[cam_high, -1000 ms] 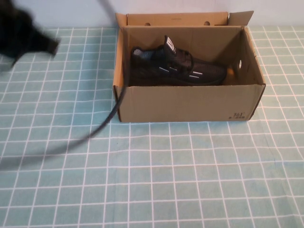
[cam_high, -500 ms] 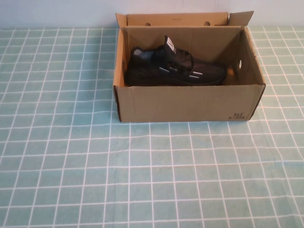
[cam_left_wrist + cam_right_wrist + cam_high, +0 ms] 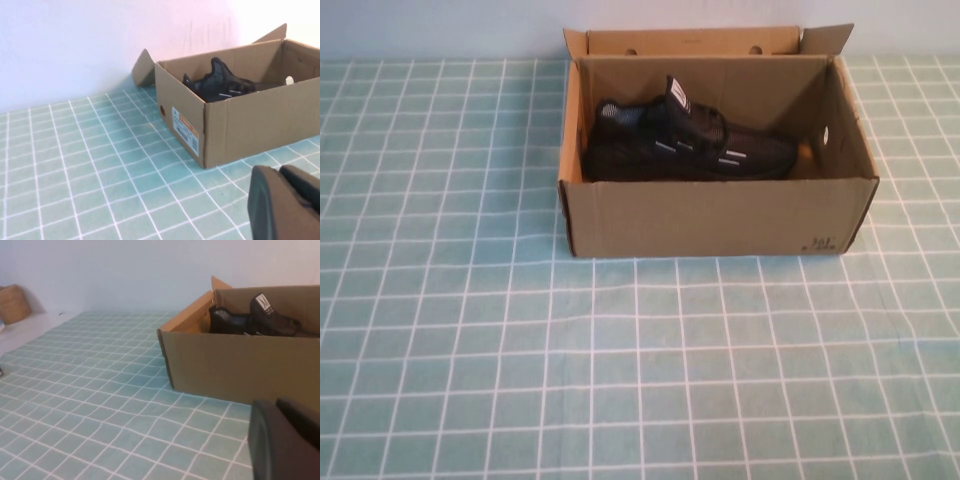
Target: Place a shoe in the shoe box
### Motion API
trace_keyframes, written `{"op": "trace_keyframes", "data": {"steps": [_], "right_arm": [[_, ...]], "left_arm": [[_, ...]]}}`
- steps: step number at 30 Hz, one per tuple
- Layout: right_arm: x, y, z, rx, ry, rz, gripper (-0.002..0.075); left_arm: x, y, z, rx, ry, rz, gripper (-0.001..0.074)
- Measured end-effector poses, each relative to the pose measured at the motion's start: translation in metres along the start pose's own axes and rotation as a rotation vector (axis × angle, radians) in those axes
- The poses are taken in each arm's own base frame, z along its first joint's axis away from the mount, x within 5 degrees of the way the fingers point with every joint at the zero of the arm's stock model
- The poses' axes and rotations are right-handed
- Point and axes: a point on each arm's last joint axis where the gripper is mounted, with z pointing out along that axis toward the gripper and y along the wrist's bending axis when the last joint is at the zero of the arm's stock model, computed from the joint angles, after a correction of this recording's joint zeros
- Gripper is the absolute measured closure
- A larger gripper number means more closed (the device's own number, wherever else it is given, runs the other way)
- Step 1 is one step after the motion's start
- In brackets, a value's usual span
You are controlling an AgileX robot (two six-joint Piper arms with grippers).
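Left gripper (image 3: pixel 285 205) shows only as a dark blurred bulk at the lower right of the left wrist view, off the table to the box's left side, nothing visibly held; cannot tell its state. Right gripper (image 3: pixel 285 440) is the same, a dark mass at the lower right of the right wrist view, well apart from the box; state not readable either. Neither arm appears in the high view. Black knit sneaker with white dash marks and a white tongue logo (image 3: pixel 690 143) lies inside the plain brown rectangular cardboard shoe box (image 3: pixel 720 215) at upper centre of the high view, on its sole, toe toward frame right, flaps open. Task looks done. Sneaker probably light, soft knit upper that gives under pinch, stiffer sole; best hold likely the heel collar or across the midfoot. Green checked tablecloth (image 3: pixel 470 350) lies underneath.
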Motion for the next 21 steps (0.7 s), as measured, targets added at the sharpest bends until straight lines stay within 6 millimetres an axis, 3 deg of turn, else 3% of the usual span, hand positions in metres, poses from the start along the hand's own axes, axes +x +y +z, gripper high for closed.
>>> {"op": "trace_keyframes", "data": {"steps": [11,21], "right_arm": [[0.043,-0.012,-0.002,0.033,0.123,-0.003,0.0735],[0.05,-0.013,-0.003,0.043,0.167,-0.002,0.0735]], "left_arm": [[0.032,-0.004,0.019,0.027,0.041,-0.019,0.0738],[0.083,-0.009,0.036,0.05,0.042,-0.013,0.0738]]}}
